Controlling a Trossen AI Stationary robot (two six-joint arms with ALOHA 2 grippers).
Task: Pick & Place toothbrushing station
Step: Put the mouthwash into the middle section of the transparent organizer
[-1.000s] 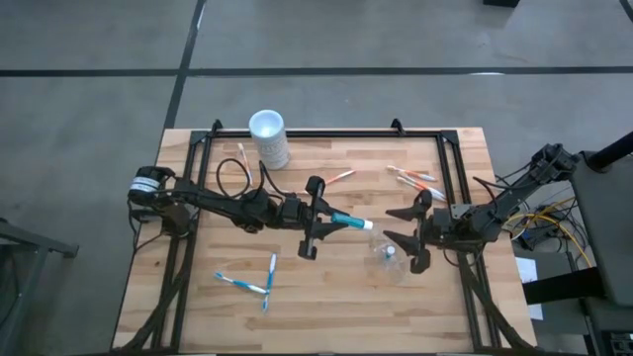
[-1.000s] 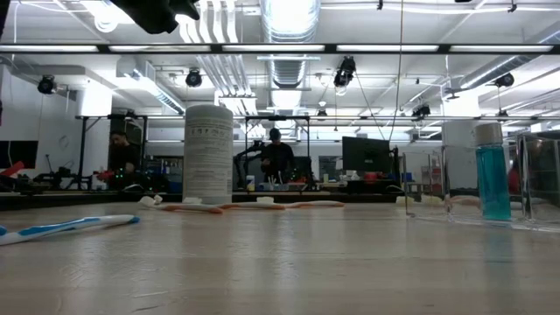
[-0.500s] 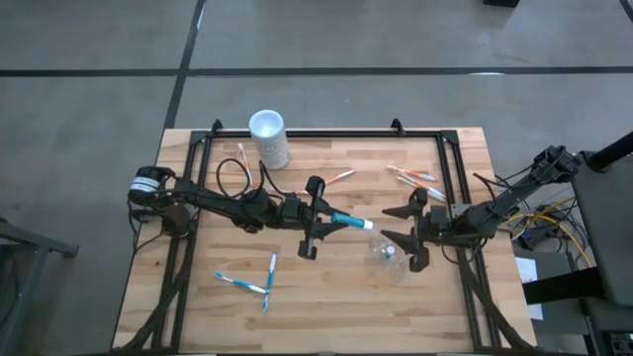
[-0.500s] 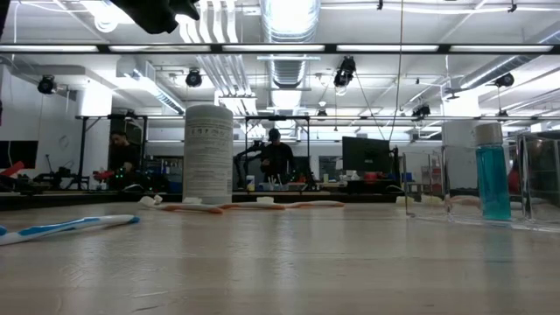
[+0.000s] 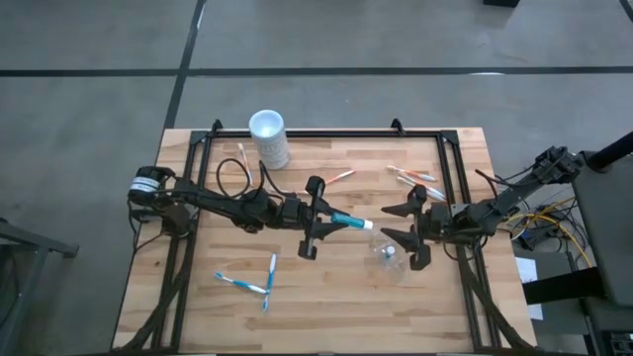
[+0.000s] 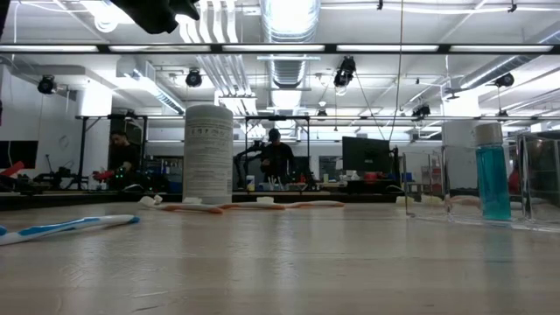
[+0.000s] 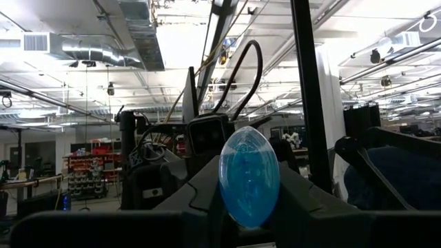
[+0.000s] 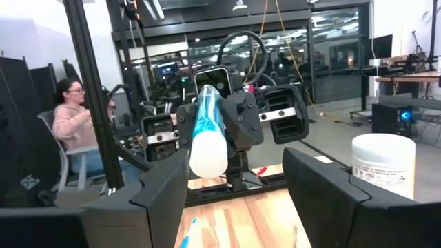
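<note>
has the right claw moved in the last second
Yes, slightly. In the high view the right claw, open, has edged left toward the left claw and its blue tube, judged against the clear cup.

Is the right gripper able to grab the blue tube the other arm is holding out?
Probably yes. The right gripper is open and faces the blue tube, whose white cap end points toward it from the left gripper. Nothing sits between them.

The tall white cup [image 8: 383, 167] carries lines of small dark print, too fine to make out; a similar block of print shows on it from table level; nothing else bears readable lettering.
</note>
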